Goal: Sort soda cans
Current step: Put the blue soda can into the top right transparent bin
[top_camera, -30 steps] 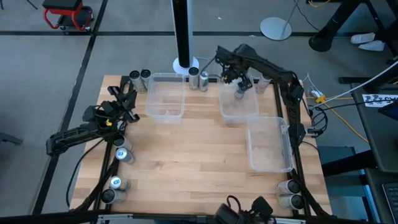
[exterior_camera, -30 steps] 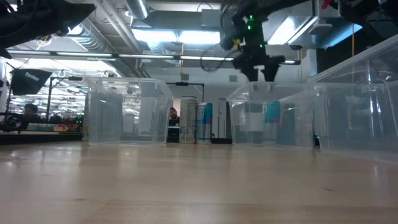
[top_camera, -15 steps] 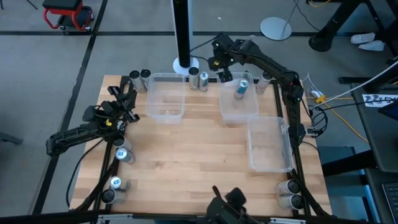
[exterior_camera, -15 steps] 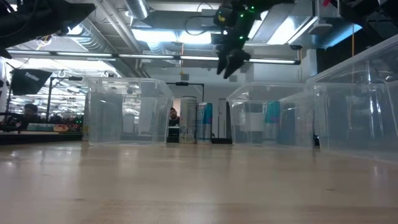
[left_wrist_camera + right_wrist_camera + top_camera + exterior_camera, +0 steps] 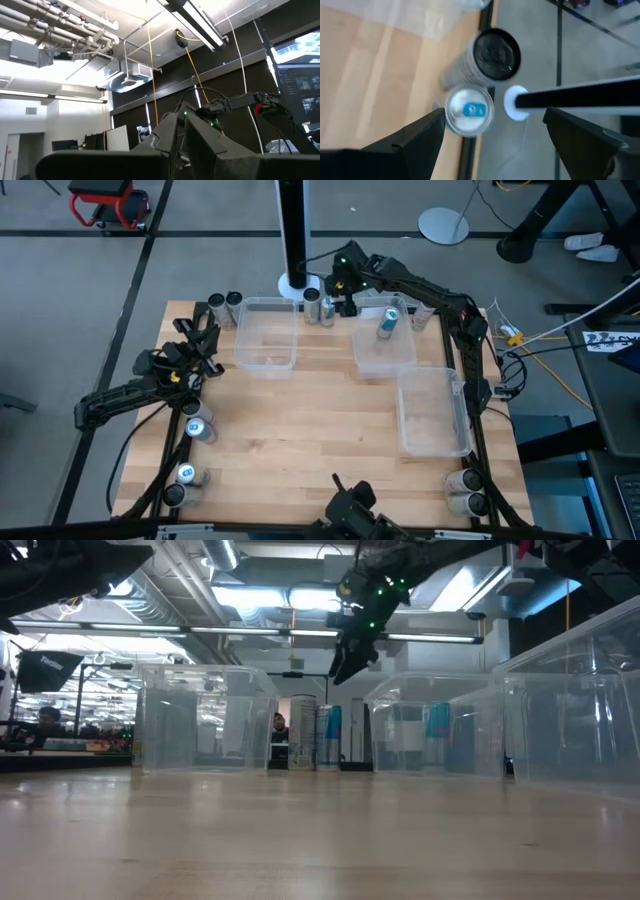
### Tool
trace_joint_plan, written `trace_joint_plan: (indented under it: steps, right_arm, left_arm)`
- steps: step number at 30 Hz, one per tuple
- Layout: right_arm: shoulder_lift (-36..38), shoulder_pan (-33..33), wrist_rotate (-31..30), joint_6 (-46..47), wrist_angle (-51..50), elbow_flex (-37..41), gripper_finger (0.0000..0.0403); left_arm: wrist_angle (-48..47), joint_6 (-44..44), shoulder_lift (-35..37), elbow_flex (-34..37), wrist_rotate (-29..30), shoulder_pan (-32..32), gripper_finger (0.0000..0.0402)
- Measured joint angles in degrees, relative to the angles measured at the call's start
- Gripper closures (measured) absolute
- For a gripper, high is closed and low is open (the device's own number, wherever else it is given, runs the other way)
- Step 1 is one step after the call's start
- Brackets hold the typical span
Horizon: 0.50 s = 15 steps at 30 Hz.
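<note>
The right gripper (image 5: 344, 286) hangs with its jaws wide apart and nothing in them, right above two soda cans (image 5: 470, 111) at the table's far edge. Both cans stand straight up, tops to the ceiling, between two clear bins (image 5: 266, 335). The left gripper (image 5: 203, 330) is closed and holds nothing, by the left edge.

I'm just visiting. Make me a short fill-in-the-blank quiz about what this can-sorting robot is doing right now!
1. The right gripper hovers with its jaws ____.
2. Below it, between two clear bins, stand ____ cans.
3. The bin beside them holds ____ can.
4. The left gripper is ____.

Missing words: open; two; one; shut
</note>
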State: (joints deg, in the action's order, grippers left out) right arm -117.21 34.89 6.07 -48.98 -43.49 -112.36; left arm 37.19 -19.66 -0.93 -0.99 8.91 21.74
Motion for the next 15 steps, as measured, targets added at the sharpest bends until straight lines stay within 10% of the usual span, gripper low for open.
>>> trace_joint_plan:
  steps: [15]
  right_arm:
    - [-5.4,0.4,2.2,3.6,3.0,0.8,0.0061]
  left_arm:
    - [0.2,0.2,0.0,0.0,0.0,0.0,0.0370]
